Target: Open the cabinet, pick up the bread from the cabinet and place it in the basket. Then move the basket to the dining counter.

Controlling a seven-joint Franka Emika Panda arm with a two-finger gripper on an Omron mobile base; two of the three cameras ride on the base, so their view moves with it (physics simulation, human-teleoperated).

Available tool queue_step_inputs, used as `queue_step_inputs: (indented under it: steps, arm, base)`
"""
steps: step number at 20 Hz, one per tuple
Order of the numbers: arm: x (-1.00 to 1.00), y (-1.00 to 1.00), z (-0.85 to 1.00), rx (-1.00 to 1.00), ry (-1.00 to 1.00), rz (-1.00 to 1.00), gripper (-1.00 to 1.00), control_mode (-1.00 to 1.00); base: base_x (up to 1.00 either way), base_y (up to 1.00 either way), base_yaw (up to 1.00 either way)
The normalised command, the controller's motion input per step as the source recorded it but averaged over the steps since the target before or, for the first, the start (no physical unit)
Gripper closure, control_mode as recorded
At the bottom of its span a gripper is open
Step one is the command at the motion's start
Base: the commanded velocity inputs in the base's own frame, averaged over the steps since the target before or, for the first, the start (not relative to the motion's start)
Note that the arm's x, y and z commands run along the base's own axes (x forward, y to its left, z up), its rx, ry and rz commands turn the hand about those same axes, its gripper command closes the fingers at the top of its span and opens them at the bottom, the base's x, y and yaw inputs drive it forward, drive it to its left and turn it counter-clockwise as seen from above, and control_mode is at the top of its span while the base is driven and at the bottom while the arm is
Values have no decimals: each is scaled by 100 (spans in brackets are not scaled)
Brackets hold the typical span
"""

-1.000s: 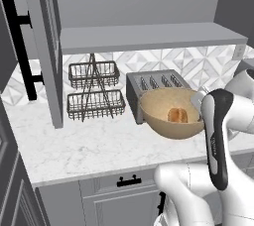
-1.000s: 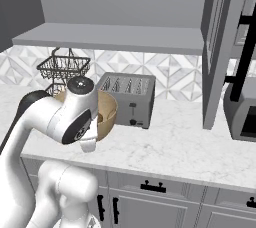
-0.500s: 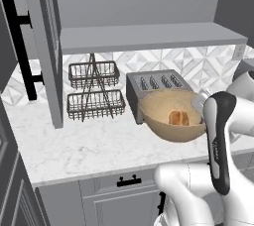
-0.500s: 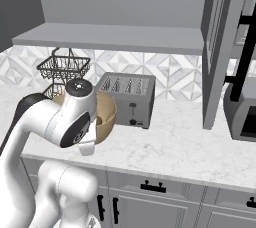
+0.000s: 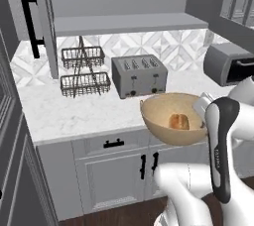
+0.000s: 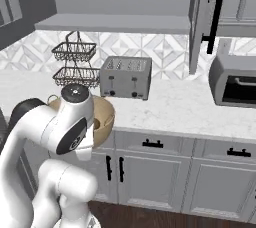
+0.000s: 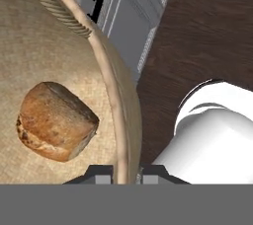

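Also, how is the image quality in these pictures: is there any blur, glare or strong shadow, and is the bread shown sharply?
Left base view: even, flat rendered light, no glare; the basket and toaster are crisp, with soft shade under the cabinet shelf. Right base view: equally sharp, and the arm covers much of the basket. Hand view: the bread is close and slightly soft, its crust texture readable; the gripper grips the basket rim.

Even, soft rendered light; faint shadows (no glare), sharp focus, no edge distortion.

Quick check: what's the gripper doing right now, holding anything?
Gripper: shut on the rim of the basket, carrying it off the counter with the bread inside.
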Motion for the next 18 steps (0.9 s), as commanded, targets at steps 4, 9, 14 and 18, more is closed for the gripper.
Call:
queue_step_inputs:
  steps: [4, 9, 14, 18]
  arm:
    - [0, 0, 0, 0, 0, 0, 100, 100]
    - [0, 0, 0, 0, 0, 0, 100, 100]
    - [0, 0, 0, 0, 0, 0, 100, 100]
    - [0, 0, 0, 0, 0, 0, 100, 100]
  base:
    - [-40, -86, -56]
    - [0, -68, -79]
    - [0, -54, -87]
    - [0, -44, -91]
